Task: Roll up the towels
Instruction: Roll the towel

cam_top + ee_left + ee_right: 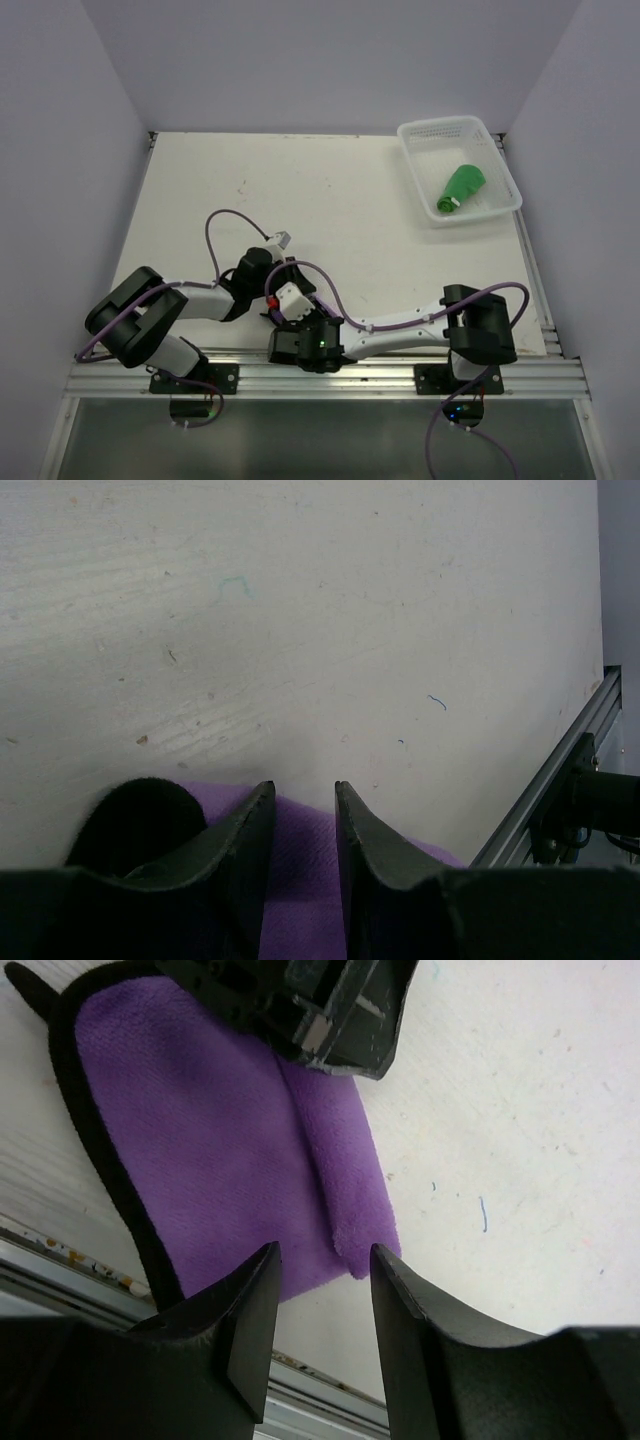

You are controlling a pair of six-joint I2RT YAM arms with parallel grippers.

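The small soft square purple towel with black edging lies flat on the white worktop at 6 o'clock, right against the near aluminium rail, where both arms can reach it. One side is folded over, and the fold makes a raised ridge running from the towel's 5 o'clock corner towards 12.

The left end effector sits on the 12 o'clock end of that ridge. Its fingers stand a narrow way apart with purple cloth filling the gap, so it looks to be pinching the fold, probably to anchor that end so the cloth cannot slide or spring flat. A black flap curls up at 9 o'clock of its fingers, most likely the towel's dark back.

The right end effector is part open with nothing between its fingers. It hangs over the towel's 6 o'clock edge, straddling the ridge's free end, well placed to take a fresh hold and turn the roll further.

The bright green towel is already a tight roll inside the white plastic lattice basket at 2 o'clock, so roughly half the job looks done.
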